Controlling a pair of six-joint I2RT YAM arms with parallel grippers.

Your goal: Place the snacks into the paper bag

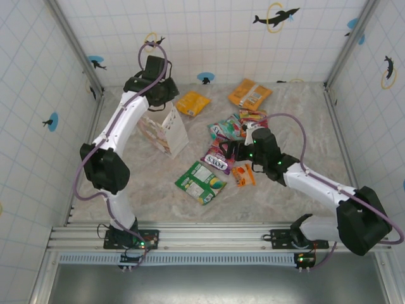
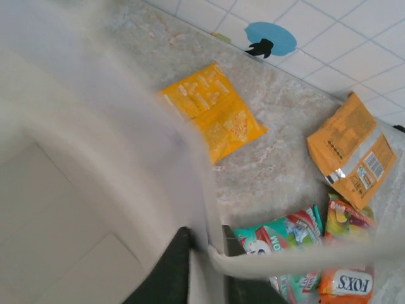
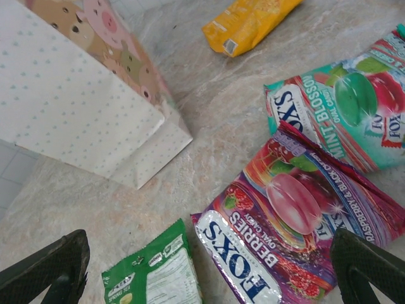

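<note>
My right gripper [image 3: 212,253], jaws spread wide, hangs directly over the purple foil FOXS berries packet [image 3: 285,215] to pinch it, while my left gripper [image 2: 205,272], off to its left, clamps the rim of the white paper carrier bag [image 3: 82,107], apparently to hold the mouth open.

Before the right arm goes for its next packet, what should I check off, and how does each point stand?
1. The bag stands with its mouth open: ok.
2. The left gripper pinches the bag's rim: ok.
3. The right gripper is open: ok.
4. The purple packet lies between its fingers: ok.
5. The purple packet is clear of the teal packet: not ok, their edges overlap.
</note>
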